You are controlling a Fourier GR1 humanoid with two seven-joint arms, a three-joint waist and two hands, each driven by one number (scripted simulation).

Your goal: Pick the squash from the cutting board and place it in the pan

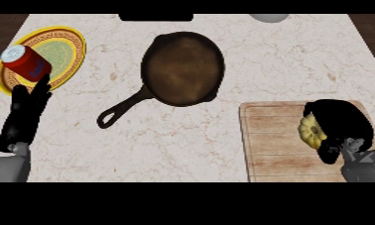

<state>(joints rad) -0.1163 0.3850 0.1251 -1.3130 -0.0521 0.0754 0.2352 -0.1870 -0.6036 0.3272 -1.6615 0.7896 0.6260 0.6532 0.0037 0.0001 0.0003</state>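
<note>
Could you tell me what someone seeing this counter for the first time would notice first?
Probably the dark pan in the middle of the pale marble counter, its handle pointing toward the lower left. Next, the right hand curled over the yellow squash on the wooden cutting board at the lower right. At the far left, a red can is tilted over a yellow plate, held in the left hand.
</note>
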